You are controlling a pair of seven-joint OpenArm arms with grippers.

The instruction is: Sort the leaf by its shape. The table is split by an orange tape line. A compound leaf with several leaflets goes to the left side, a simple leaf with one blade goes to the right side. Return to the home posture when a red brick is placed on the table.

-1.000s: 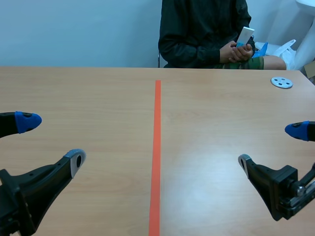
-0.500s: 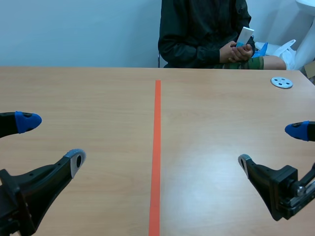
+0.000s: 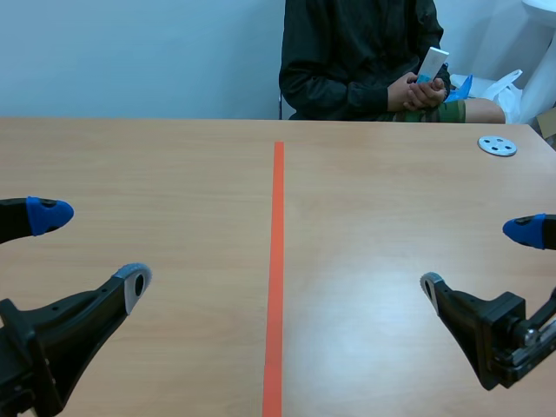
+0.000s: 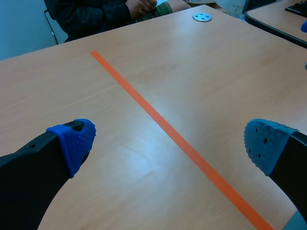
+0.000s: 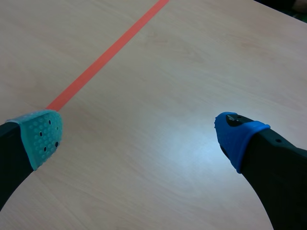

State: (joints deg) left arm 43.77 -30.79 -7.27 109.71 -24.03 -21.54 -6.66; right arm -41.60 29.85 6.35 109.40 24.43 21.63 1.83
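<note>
No leaf and no red brick show in any view. The orange tape line (image 3: 277, 261) runs down the middle of the wooden table (image 3: 174, 165); it also crosses the left wrist view (image 4: 163, 125) and the right wrist view (image 5: 103, 57). My left gripper (image 3: 91, 248) stands open low on the left side, nothing between its fingers. My right gripper (image 3: 482, 259) stands open low on the right side, also holding nothing. In the wrist views the left gripper (image 4: 168, 139) and right gripper (image 5: 139, 132) hover over bare wood.
A person (image 3: 360, 56) sits across the table, hands holding a white object (image 3: 432, 62). A small grey metal disc (image 3: 497, 145) with holes lies at the far right of the table, also in the left wrist view (image 4: 202, 17).
</note>
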